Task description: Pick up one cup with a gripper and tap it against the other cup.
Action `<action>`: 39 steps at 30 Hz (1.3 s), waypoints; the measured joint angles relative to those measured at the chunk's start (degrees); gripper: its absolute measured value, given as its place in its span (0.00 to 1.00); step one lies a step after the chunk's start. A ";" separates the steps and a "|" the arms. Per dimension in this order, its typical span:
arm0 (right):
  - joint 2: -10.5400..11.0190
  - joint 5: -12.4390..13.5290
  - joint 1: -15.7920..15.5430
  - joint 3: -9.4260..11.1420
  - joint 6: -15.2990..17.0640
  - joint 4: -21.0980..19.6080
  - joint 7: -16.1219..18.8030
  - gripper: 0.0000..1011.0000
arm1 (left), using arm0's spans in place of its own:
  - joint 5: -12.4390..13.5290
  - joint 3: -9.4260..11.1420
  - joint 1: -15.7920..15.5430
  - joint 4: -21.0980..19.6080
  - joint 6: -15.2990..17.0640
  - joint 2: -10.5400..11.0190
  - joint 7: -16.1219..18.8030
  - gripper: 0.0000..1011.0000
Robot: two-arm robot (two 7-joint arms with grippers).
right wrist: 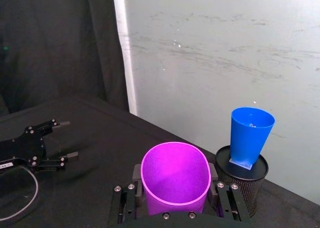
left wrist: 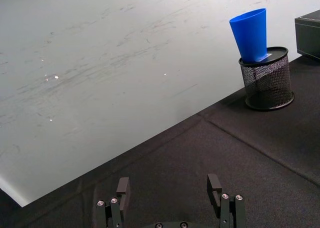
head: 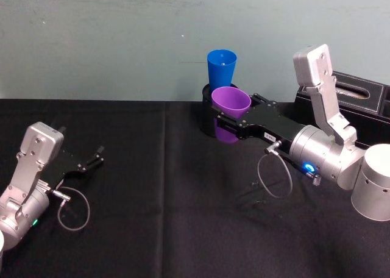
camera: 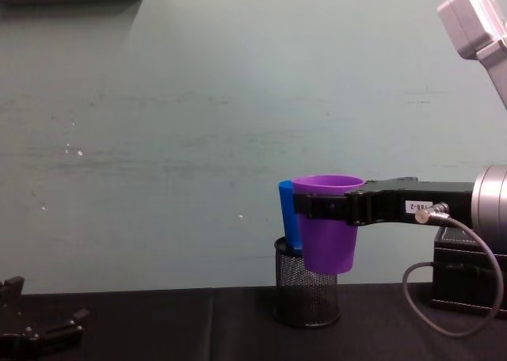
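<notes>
The purple cup [camera: 329, 222] hangs upright above the black table [head: 170, 217], pinched between the right gripper's [head: 234, 121] fingers, just in front of the blue cup [head: 221, 67] standing on the upturned mesh holder [camera: 306, 294]. The left gripper [head: 91, 160] rests spread apart low at the table's left.

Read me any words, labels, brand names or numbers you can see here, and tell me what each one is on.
No text here can be read.
Small white label on the right end effector, which is shut on the purple cup: printed characters, too small to read.
White label on the left end effector: too blurred to read.
Blue cup, black mesh pen holder, black box: no visible text.
</notes>
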 joint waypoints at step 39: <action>0.02 -1.19 -0.23 -0.59 -1.39 1.04 0.92 0.72 | 0.00 0.00 0.00 0.00 0.00 0.00 0.00 1.00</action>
